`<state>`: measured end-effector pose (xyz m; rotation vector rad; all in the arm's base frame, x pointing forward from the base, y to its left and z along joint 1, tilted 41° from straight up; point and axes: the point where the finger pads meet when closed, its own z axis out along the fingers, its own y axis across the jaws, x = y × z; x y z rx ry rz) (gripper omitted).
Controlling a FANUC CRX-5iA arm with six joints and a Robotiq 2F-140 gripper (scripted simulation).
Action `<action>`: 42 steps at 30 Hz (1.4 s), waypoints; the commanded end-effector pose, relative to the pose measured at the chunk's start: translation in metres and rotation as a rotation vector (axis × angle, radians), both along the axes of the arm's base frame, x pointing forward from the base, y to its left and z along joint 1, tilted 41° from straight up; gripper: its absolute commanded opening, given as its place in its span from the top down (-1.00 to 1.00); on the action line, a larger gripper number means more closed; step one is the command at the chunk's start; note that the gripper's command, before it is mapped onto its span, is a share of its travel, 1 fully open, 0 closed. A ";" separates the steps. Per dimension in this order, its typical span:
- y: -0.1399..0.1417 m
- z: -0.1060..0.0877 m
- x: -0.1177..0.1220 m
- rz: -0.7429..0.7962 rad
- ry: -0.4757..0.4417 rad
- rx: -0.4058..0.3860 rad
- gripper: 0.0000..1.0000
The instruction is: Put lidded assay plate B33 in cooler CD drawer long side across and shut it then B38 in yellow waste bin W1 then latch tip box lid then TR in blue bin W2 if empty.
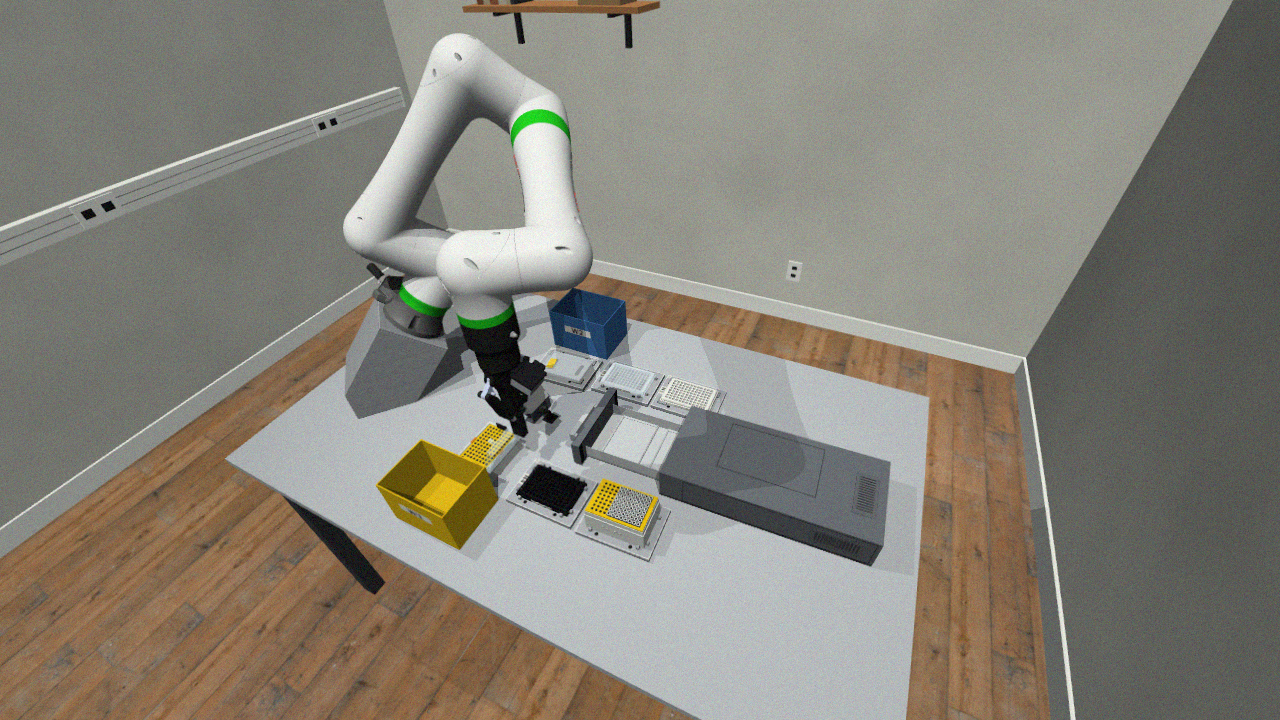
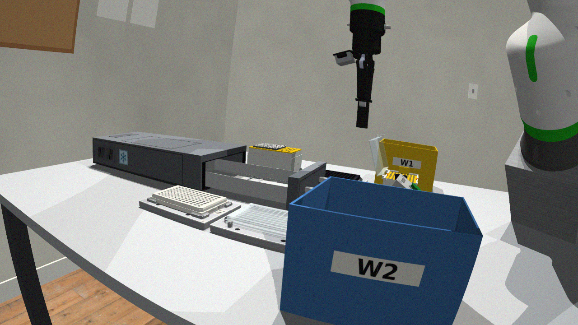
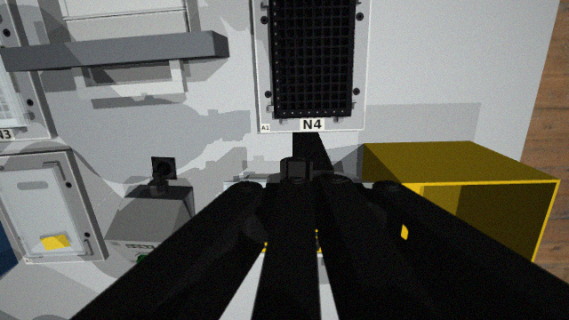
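Nearest in the exterior view stands the blue bin point(image 2: 375, 262) marked W2, upright on the pale grey table point(image 2: 121, 250); just behind it a clear plate point(image 2: 258, 218) and the white plate point(image 2: 189, 198) sit side by side, each on its own grey mount, the white one without a lid; beyond them the cooler's drawer point(image 2: 246, 181) stands pulled out of the dark grey cooler point(image 2: 161, 151); past the drawer lies the black plate point(image 3: 311, 58) on the mount labelled N4; to its side the tip box point(image 1: 487, 445) stands with its clear lid raised, touching or just beside the yellow bin point(image 1: 438, 492) marked W1.

The gripper point(image 2: 362, 120) hangs above the tip box, pointing straight down, fingers pressed together and holding nothing.

The table has dark legs and stands on a wooden plank floor point(image 1: 179, 582); grey walls with a white skirting board enclose the room, and a wooden shelf point(image 1: 559, 8) hangs high on the far wall.
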<state>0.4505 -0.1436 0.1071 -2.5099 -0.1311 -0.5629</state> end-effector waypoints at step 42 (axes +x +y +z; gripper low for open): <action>0.020 -0.032 0.007 -0.001 -0.001 -0.001 0.80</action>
